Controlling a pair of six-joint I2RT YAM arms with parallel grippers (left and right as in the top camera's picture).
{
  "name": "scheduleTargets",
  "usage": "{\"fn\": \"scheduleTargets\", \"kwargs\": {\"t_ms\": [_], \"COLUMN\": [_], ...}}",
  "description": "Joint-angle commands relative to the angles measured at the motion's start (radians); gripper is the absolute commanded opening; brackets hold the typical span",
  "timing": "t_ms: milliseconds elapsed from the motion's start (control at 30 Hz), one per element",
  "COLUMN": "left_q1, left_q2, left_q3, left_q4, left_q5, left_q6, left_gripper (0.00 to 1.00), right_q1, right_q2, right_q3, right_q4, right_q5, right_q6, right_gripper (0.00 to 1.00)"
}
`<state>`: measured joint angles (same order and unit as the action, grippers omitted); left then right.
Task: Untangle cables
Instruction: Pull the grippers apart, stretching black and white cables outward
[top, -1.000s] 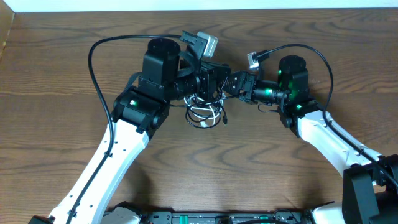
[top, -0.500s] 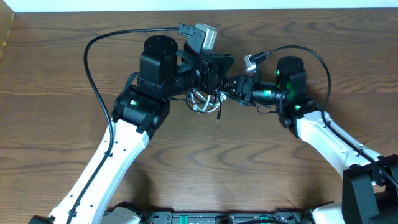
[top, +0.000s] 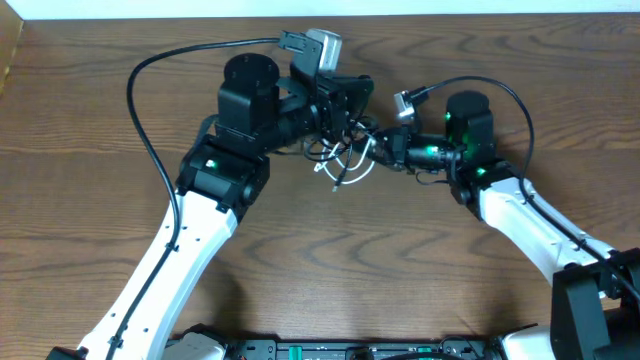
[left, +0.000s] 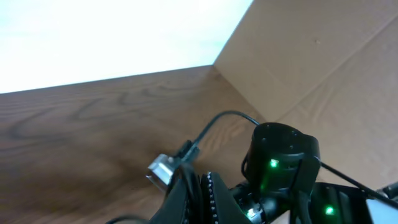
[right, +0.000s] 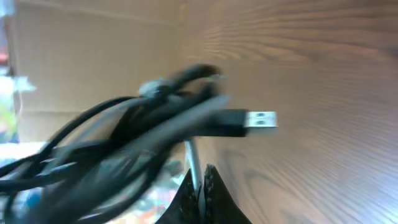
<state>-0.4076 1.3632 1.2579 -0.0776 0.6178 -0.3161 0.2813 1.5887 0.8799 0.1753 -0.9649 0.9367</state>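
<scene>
The cables hang in a small tangle well above the table, between my two grippers. My left gripper is shut on the black strands at the top of the tangle. In the left wrist view its fingertips press together on a dark strand. My right gripper is shut on the white cable. In the right wrist view that white cable runs down into the shut right gripper, and blurred black cables with a USB plug cross above it.
A thick black arm wire loops out to the left of the left arm, and another arches over the right arm. The brown wooden table ends at a pale back edge. A cardboard wall stands at the side.
My right gripper has gone from open to shut on the white cable. My left gripper has carried the tangle up and toward the back of the table.
</scene>
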Motion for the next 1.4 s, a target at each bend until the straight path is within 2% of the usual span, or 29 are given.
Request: {"fn": "scheduleTargets", "kwargs": {"t_ms": [0, 200, 633, 1067, 1367], "left_q1": [0.034, 0.112, 0.327, 0.587, 0.626], "left_q2": [-0.035, -0.046, -0.047, -0.047, -0.044], "left_q3": [0.006, 0.006, 0.006, 0.006, 0.006], "left_q4": [0.008, -0.011, -0.065, -0.064, -0.066], "left_q5": [-0.008, -0.007, 0.034, 0.033, 0.024], "left_q6": [-0.004, -0.004, -0.004, -0.003, 0.0], "left_gripper": [0.08, 0.08, 0.08, 0.08, 0.08], "right_q1": [-0.063, -0.198, -0.473, -0.86, -1.013], "right_q2": [0.0, 0.0, 0.0, 0.0, 0.0], "right_q3": [0.002, 0.002, 0.002, 0.002, 0.002], "right_q4": [-0.098, -0.344, -0.675, -0.797, -0.84], "right_q5": [0.067, 0.164, 0.393, 0.424, 0.412], "right_q6": [-0.062, -0.181, -0.328, -0.44, -0.501], "right_gripper": [0.01, 0.01, 0.01, 0.01, 0.01]}}
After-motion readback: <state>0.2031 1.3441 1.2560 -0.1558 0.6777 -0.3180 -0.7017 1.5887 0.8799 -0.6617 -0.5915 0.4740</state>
